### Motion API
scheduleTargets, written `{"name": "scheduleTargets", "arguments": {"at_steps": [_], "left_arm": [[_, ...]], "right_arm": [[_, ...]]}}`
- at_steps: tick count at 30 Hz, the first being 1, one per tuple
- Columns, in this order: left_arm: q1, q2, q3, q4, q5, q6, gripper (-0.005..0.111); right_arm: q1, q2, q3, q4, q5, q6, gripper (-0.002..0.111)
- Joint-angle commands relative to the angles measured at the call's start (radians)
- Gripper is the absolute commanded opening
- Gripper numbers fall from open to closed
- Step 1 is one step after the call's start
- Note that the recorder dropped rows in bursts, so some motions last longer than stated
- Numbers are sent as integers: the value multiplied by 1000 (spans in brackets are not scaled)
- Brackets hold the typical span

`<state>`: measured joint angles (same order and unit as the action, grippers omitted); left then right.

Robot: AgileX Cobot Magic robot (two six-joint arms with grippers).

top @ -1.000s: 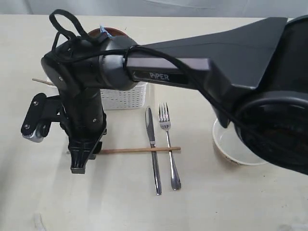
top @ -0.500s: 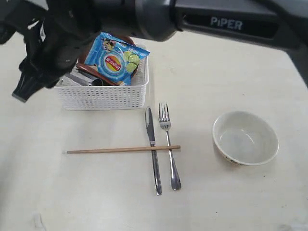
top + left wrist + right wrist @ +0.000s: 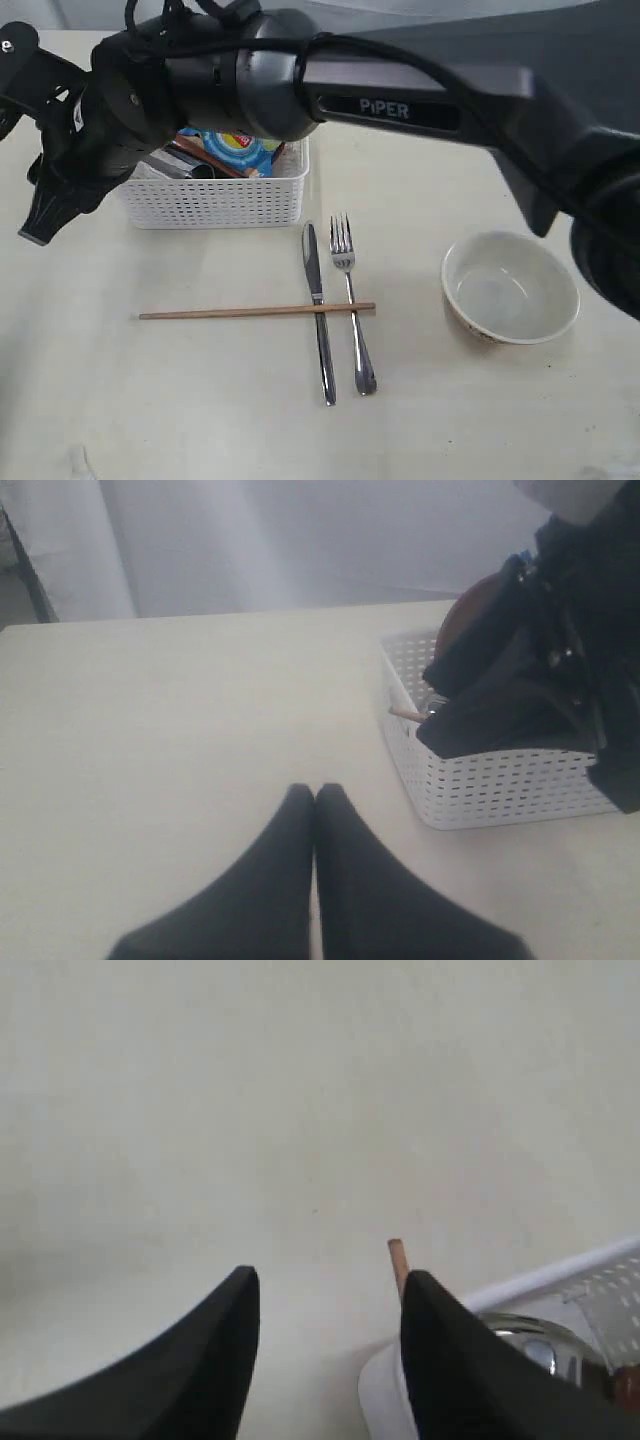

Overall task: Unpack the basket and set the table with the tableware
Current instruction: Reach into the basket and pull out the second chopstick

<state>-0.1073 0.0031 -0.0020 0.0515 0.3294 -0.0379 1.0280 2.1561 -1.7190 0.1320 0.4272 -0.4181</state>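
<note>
Right gripper (image 3: 35,224), spread, raised higher at upper left beside white lattice plastic basket (image 3: 215,200). Steel knife (image 3: 318,300), steel fork (image 3: 351,290), wooden chopstick (image 3: 250,312), cream bowl (image 3: 510,288) already on beige surface (image 3: 150,400); rest awaits inside. Left gripper (image 3: 315,798) clenched.

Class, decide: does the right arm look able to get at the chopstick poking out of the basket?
Probably yes: the right gripper is open, and the chopstick juts past the basket rim just ahead of its fingers, with nothing between.
</note>
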Motion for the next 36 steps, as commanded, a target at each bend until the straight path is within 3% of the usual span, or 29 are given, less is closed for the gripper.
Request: {"name": "scheduleTargets", "arguments": {"at_steps": [1,7,17,19,24,36], "left_arm": [[-7,-3,2,-2,-10,1,0],[-7,-3,2,-2,-10,1,0],[-7,-3,2,-2,-10,1,0],[-7,-3,2,-2,-10,1,0],[-7,-3,2,-2,-10,1,0],[-7,-3,2,-2,-10,1,0]], "right_arm": [[-2,39,-49,0,-24,-9,43],[-2,120,-176,-13,60,-9,43],[-2,150,-246,-217,206,71,43],[-2,150,-246,-220,208,71,35],[-2,150,-246,-220,204,71,0],[0,148,-342,-220,292,52,0]]}}
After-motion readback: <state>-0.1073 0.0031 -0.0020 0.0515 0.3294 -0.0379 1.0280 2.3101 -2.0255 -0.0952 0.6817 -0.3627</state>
